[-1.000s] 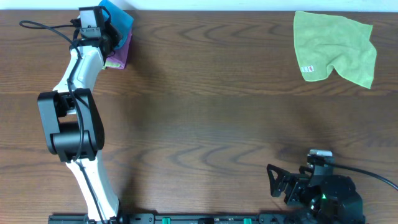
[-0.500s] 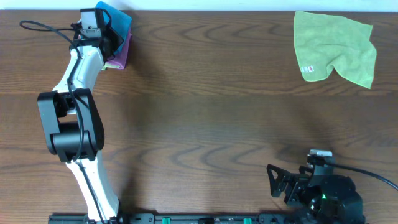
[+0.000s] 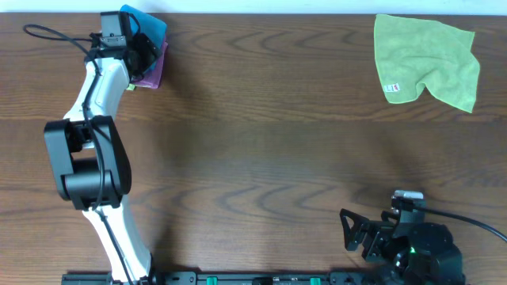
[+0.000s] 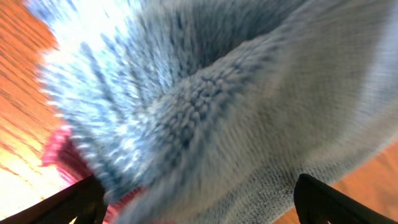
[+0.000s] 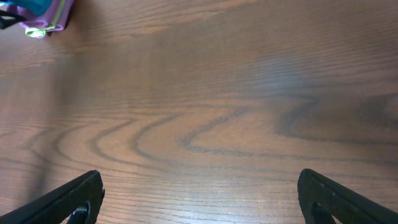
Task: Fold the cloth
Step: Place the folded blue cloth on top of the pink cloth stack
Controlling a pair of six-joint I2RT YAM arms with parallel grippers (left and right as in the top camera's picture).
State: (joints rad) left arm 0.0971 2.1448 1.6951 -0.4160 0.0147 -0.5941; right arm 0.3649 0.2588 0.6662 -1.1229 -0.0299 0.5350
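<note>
The sky-blue cloth [image 3: 155,24] lies folded at the table's far left corner, on top of a purple folded cloth [image 3: 153,74]. My left gripper [image 3: 145,49] hovers right over it, its jaws spread wide. In the left wrist view the fuzzy blue cloth [image 4: 249,106] fills the frame, blurred. It bulges between the two dark fingertips of the left gripper [image 4: 199,202], which do not pinch it. A pink-purple edge [image 4: 57,152] shows under it. My right gripper [image 3: 352,231] rests open at the near right, with only bare wood between its jaws [image 5: 202,199].
A yellow-green cloth [image 3: 428,59] with a small white tag lies spread at the far right corner. The left arm [image 3: 87,150] stretches along the table's left side. The stack of cloths [image 5: 43,12] appears small at the top left of the right wrist view.
My left gripper's jaws have opened off the blue cloth, and the left arm has shifted slightly toward the near edge. The right arm has not moved.
</note>
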